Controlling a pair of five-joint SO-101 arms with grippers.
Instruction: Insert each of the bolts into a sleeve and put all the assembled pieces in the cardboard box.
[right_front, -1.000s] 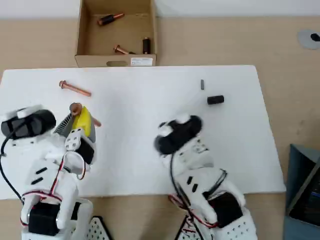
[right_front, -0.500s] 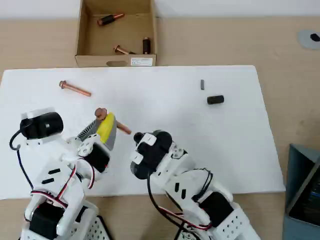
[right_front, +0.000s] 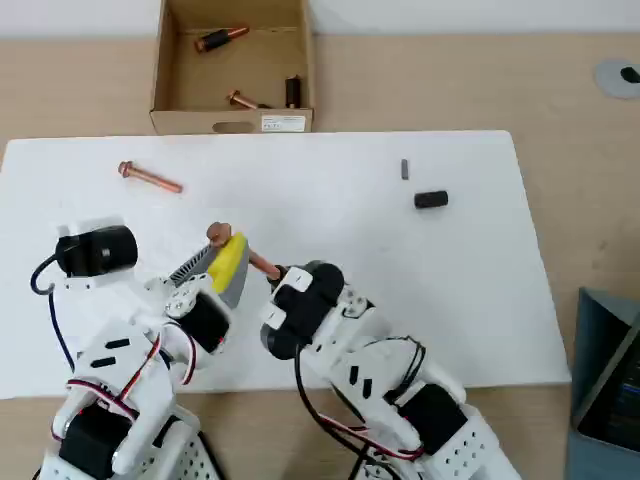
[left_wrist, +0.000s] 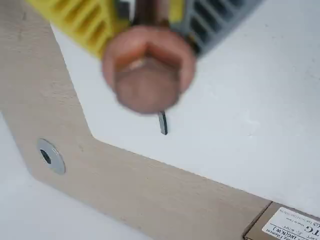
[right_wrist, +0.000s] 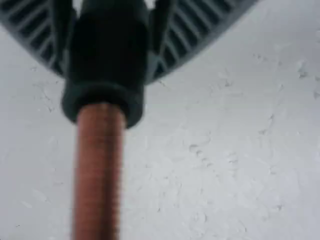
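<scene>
My left gripper (right_front: 224, 262), with one yellow and one grey finger, is shut on a copper bolt (right_front: 250, 256) held above the white mat. In the left wrist view the bolt's head (left_wrist: 148, 70) sticks out in front of the left gripper (left_wrist: 148, 15). My right gripper (right_wrist: 107, 20) is shut on a black sleeve (right_wrist: 105, 55). The bolt's threaded shaft (right_wrist: 97, 170) runs into the sleeve's mouth. In the high view the right arm's wrist (right_front: 305, 300) covers the sleeve, with the bolt's tip at its edge.
A second bolt (right_front: 150, 177) lies at the mat's far left. A loose black sleeve (right_front: 431, 199) and a small dark pin (right_front: 404, 169) lie at the far right. The cardboard box (right_front: 180, 118) beyond the mat holds three assembled pieces.
The right arm swung left to the mat's middle, then held. The left gripper carried its bolt to the right until the tip met the sleeve.
</scene>
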